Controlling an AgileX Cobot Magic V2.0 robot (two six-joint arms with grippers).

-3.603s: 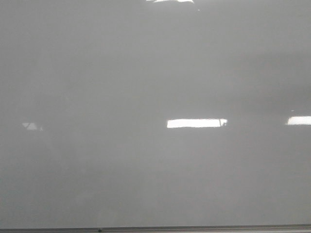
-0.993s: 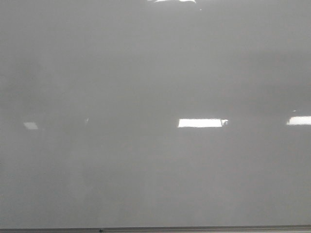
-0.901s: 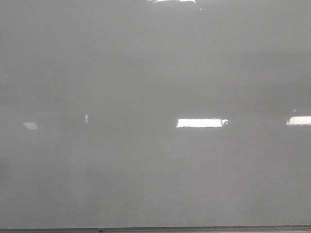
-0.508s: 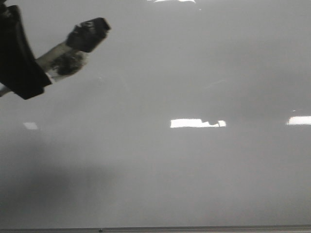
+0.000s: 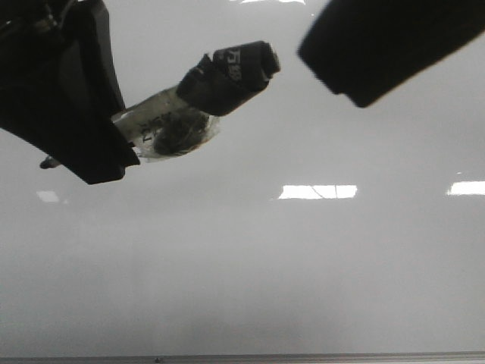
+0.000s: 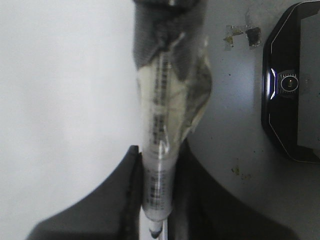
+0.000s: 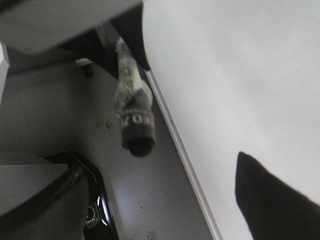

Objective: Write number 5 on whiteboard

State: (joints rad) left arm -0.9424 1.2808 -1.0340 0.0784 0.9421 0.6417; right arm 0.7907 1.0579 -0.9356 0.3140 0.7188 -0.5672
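Observation:
The whiteboard fills the front view, glossy pale grey, with no marker line on it; the number 5 is not to be seen. My left gripper at the upper left is shut on a taped marker whose black cap points right. In the left wrist view the fingers clamp the marker, beside the whiteboard. One dark finger of my right gripper shows at the top right. In the right wrist view my right gripper is open and empty, a short way from the capped marker.
Bright rectangular light reflections lie on the board. Its thin grey bottom edge runs along the front; the edge also shows in the right wrist view. A black device with a round lens sits on the grey surface beside the board.
My left gripper with the marker has come in from the upper left, moving right and closer. A finger of my right gripper has entered at the top right. The board has stayed blank.

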